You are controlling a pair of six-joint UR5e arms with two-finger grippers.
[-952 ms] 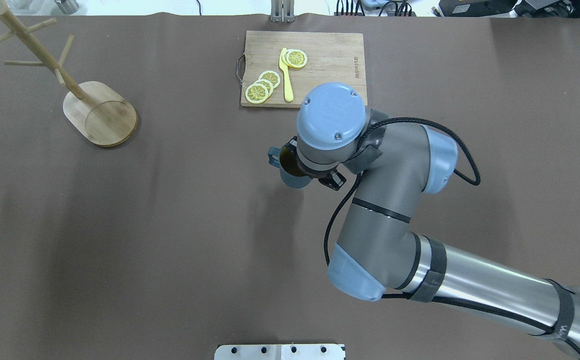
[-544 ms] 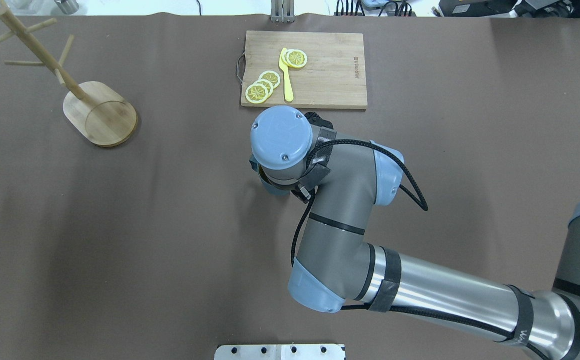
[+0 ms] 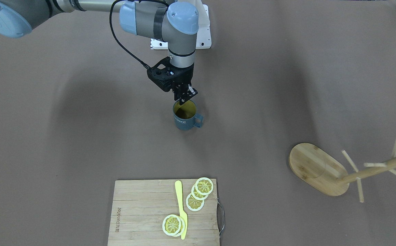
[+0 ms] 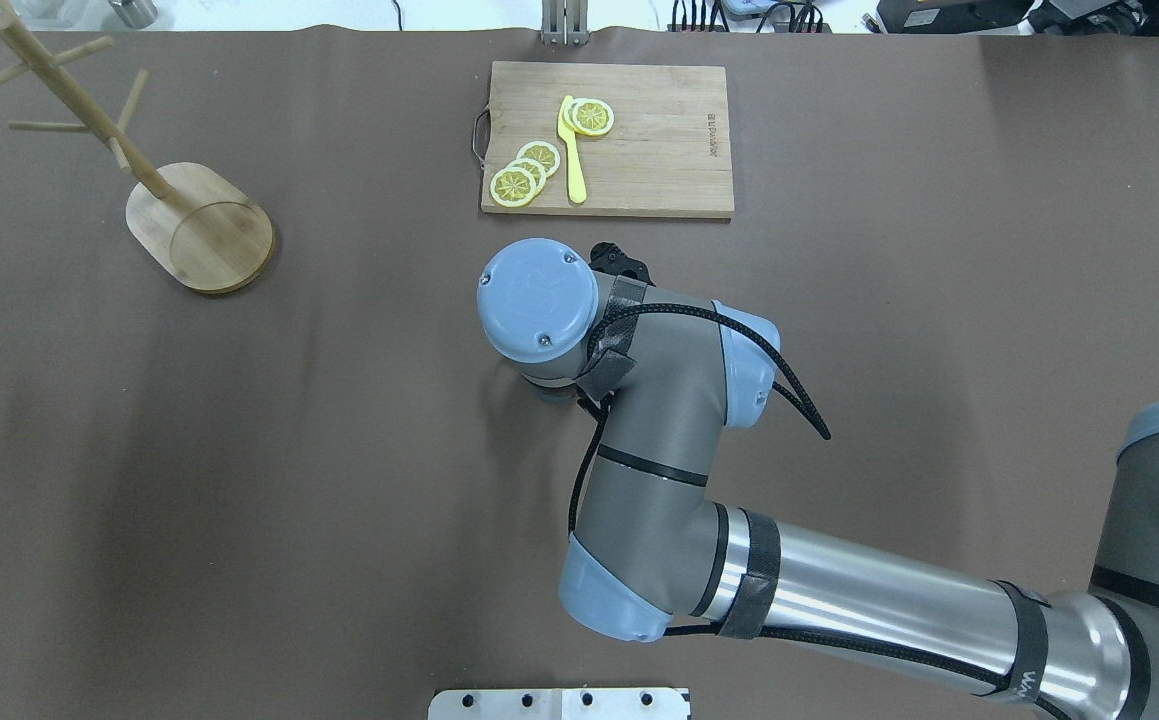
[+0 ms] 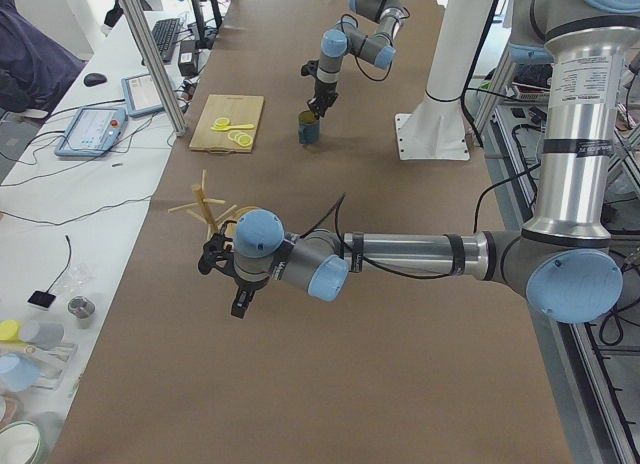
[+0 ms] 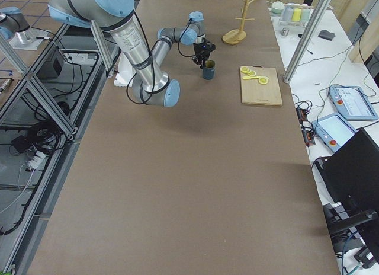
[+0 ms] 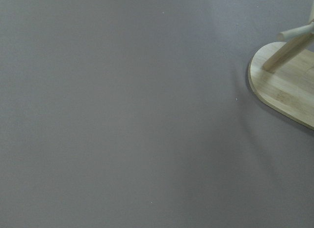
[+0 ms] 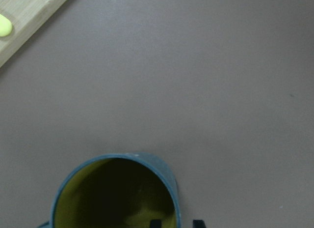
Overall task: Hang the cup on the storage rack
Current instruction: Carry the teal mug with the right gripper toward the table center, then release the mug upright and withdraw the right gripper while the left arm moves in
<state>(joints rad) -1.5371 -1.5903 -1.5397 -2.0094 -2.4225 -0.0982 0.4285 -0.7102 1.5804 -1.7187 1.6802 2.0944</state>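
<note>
front-facing view: the right gripper (image 3: pixel 184 98) is opening at the rim of the cup (image 3: pixel 185 120), one finger inside the yellow interior and one outside. the cup sits upright beneath it, its handle turned toward the side where the storage rack (image 3: pixel 315 169) stands, well apart. i cannot tell whether the cup's base is clear of the table (image 3: pixel 64 153).

overhead view: over the last second the right arm (image 4: pixel 659 400) has swung away from the cutting board (image 4: pixel 639 140), toward the robot's left and a little nearer the robot. the cup has travelled with it and is now almost wholly hidden under the wrist. i judge that the grasp is loosening and the cup is being let go here (well short of the rack).

exterior left view: the left gripper (image 5: pixel 240 302) hangs near the rack; i cannot tell whether it is released or clenched.

exterior right view: the cup is small under the right gripper, between the board and the robot's base.

left wrist view: only bare table and the rack's base and lower post show, with no fingers.

right wrist view: the cup's rim fills the lower edge, and two fingertips (image 8: pixel 155 223) straddle its wall.
</note>
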